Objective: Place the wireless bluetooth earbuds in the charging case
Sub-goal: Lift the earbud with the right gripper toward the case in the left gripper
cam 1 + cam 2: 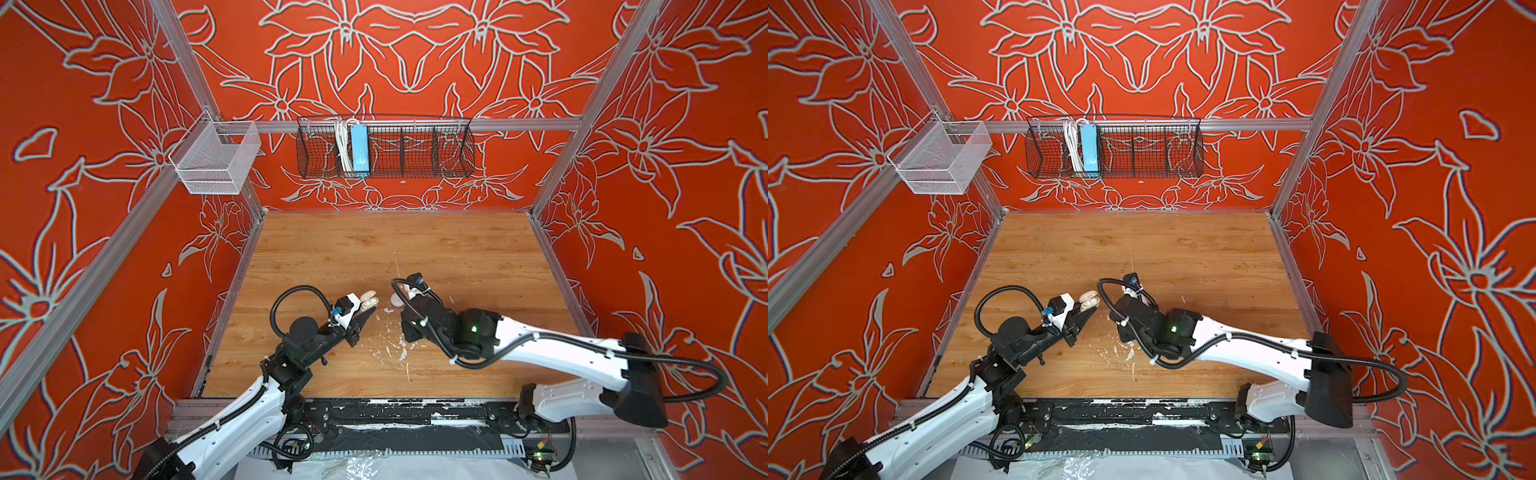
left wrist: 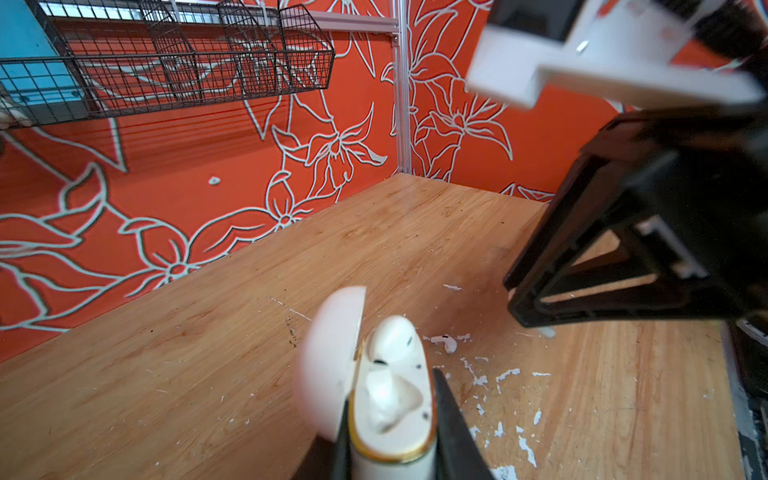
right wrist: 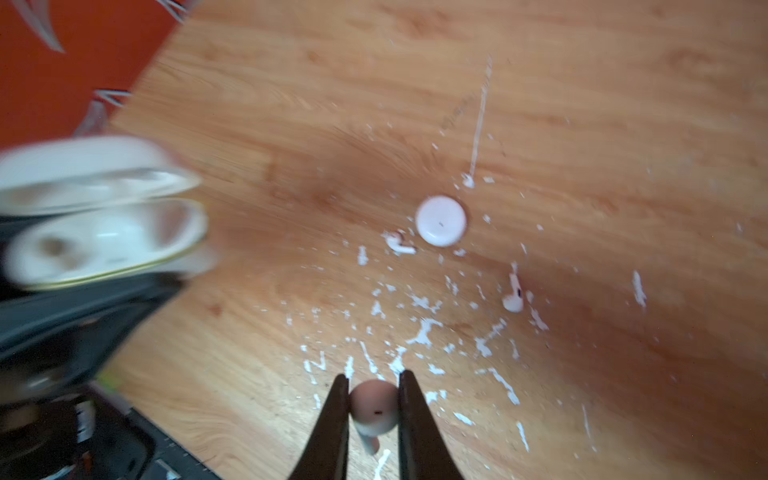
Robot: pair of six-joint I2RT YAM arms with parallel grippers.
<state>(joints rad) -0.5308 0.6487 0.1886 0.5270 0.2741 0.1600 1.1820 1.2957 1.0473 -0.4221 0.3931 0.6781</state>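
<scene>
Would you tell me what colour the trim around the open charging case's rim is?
Gold trim on the white charging case; clearest in the left wrist view.

Walls point(image 1: 415, 62) were loud orange-red with pale grey flower outlines. The table point(image 1: 374, 249) was warm wood grain speckled with white flecks. The charging case point(image 2: 395, 399) was white with a thin gold rim, and the earbuds point(image 3: 374, 405) were glossy white. The wire basket point(image 1: 415, 153) was black, with a light blue power strip point(image 1: 359, 151).

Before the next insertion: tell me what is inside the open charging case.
One earbud sits in one socket of the charging case; the other socket looks empty. The seated earbud's stem is hidden down in the case, and blur hides the empty socket's bottom.
</scene>
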